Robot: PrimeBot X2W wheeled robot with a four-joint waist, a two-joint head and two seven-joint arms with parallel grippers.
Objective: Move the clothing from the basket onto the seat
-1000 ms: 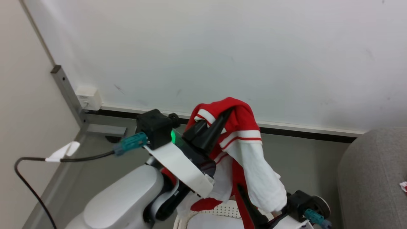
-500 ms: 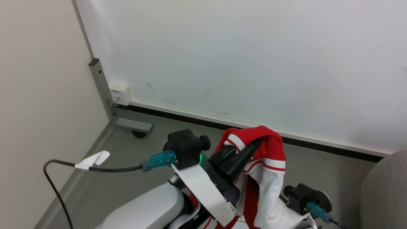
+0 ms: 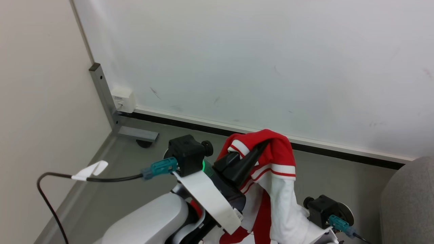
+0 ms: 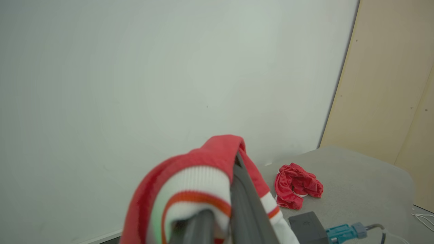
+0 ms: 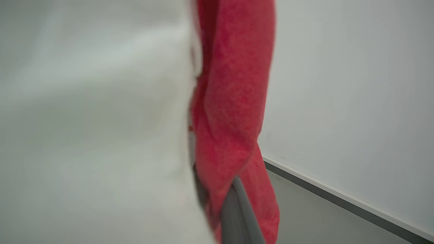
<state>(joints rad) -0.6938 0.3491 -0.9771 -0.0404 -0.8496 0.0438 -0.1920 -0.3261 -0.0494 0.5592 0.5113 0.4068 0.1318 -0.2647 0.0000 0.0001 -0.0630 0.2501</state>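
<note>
Laundry transfer, partly done: the robot's left fingers [image 3: 250, 162], pressed together, hold a red-and-white garment [image 3: 276, 157] up in front of a pale wall [image 3: 237, 51]. The cloth is draped over their tips and falls in a long white fold toward the right arm. The left wrist view shows the same grip from behind, with a striped cuff bunched over the closed fingers.

Lower down, the right fingers [image 5: 239, 217] are also closed. Red cloth from the same garment is gathered around them, and they appear to have it pinched, though blur and folds hide the exact point of contact. With both ends taken, the garment hangs in the air between the two arms, above the grey floor [image 3: 135, 189] and not touching the seat [image 3: 407, 203], which shows as a grey rounded edge at the robot's right.

One red piece [image 4: 296, 188] already lies crumpled on the seat's top, near its edge, so at least one item looks delivered. The held garment appears to be in mid-carry: lifted, gripped twice, not yet over the cushion. What seems to remain is to bring it across to the right, lower it onto the seat beside the red piece and let go with both sets of fingers. Whether more clothing waits in the basket cannot be told from these views.
</note>
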